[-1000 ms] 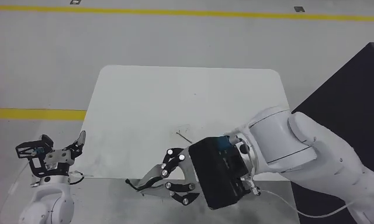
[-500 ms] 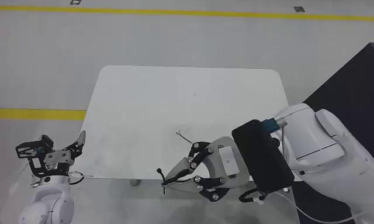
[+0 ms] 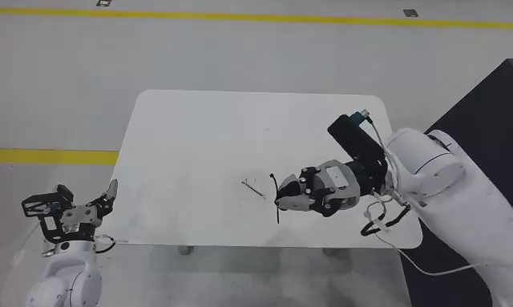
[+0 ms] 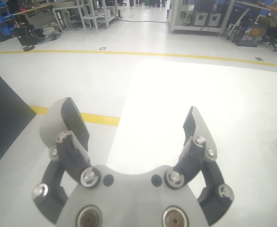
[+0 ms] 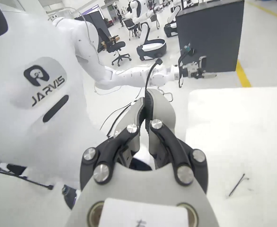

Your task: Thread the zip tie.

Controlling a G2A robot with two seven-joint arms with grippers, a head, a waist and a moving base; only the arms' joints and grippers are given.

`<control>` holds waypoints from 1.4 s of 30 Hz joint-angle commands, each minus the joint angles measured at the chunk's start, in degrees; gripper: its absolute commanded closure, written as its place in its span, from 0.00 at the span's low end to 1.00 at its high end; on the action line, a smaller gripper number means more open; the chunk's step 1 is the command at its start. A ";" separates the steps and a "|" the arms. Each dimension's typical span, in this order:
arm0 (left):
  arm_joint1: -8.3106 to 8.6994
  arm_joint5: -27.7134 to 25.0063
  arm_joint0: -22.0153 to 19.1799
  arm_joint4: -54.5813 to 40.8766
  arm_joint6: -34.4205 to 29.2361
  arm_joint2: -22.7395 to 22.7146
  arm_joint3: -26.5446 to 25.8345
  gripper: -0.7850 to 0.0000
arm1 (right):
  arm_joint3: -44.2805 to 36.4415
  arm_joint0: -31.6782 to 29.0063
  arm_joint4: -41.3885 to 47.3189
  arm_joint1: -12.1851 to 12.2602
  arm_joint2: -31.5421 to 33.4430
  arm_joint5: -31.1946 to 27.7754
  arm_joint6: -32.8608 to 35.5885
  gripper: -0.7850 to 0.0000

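**Inspector:** Status of the task's item?

**Assistant:** The slender black plastic zip tie (image 3: 278, 215) is off the surface and held over the near middle of the flat white table (image 3: 200, 131). The right gripper (image 3: 280, 199) has its fingers pressed together on the strap partway along its length. In the right wrist view the square head end rises beyond the fingertips, and the tail trails back beneath the gripper.

**Inspector:** And the other arm?

**Assistant:** The left gripper (image 4: 133, 121) is spread wide and holds nothing. It sits beside the table's near left corner, well apart from the tie.

**Inspector:** Anything else on the surface?

**Assistant:** One short thin black strip (image 3: 253, 188) lies flat just beside the held tie. I cannot tell whether it is a second tie or an offcut.

**Inspector:** Step in hand?

**Assistant:** My assessment is that pickup is complete and threading has not begun. The strap looks nearly straight, with no loop, and the tail is outside the head.

**Inspector:** Requirement for the next move?

**Assistant:** The left gripper must be brought close enough to take one free end, probably the head. The strap then has to be bent round and the tail lined up squarely with the head's small slot. Both parts are thin and flexible, so this calls for a firm pinch near the ends and fine alignment.
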 commanded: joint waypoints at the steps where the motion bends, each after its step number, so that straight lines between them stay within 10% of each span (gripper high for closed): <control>1: 0.00 0.00 0.00 0.00 0.00 0.00 0.00 0.00 | 0.66 -0.90 1.63 0.94 1.35 2.69 2.46 1.00; 33: 0.00 -0.32 -0.01 0.01 0.06 0.07 -0.17 0.00 | 8.97 -11.21 -10.01 4.74 16.97 2.92 0.94 1.00; 42: -0.02 -4.74 -2.38 8.50 -15.14 10.39 -18.25 0.00 | 8.97 -11.21 -10.01 4.74 16.97 2.92 0.94 1.00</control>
